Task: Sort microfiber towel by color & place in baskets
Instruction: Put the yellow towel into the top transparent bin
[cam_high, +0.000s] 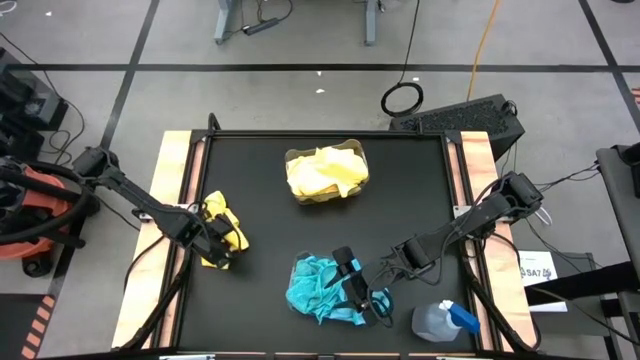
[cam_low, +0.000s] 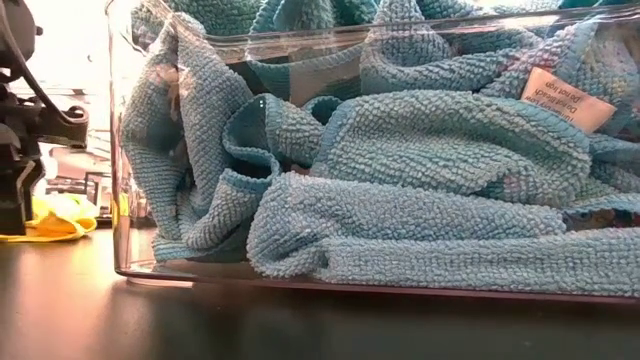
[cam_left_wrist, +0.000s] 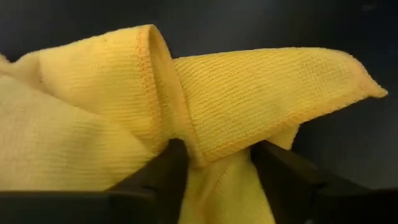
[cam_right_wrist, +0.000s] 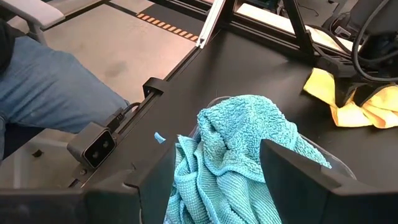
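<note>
I have the left tool (cam_high: 218, 243) at the table's (cam_high: 260, 230) 9 o'clock edge, down on a loose yellow towel (cam_high: 222, 222). In the left wrist view the cloth (cam_left_wrist: 186, 106) bunches up between the two fingers (cam_left_wrist: 155, 177). They stand partly open with the fold between them, and I cannot tell if they pinch it tight yet.

The yellow basket (cam_high: 327, 173) sits toward 12 o'clock on the table, already full of yellow cloths. From the left tool it lies at about 2 o'clock, well apart. The left arm is much nearer to this towel than the right one, so I think this carry is its job.

My right tool (cam_high: 360, 290) hangs over the blue basket (cam_high: 325, 290) at 6 o'clock. Its fingers are open and hold nothing. The blue towels (cam_right_wrist: 242, 143) lie heaped just under it.
</note>
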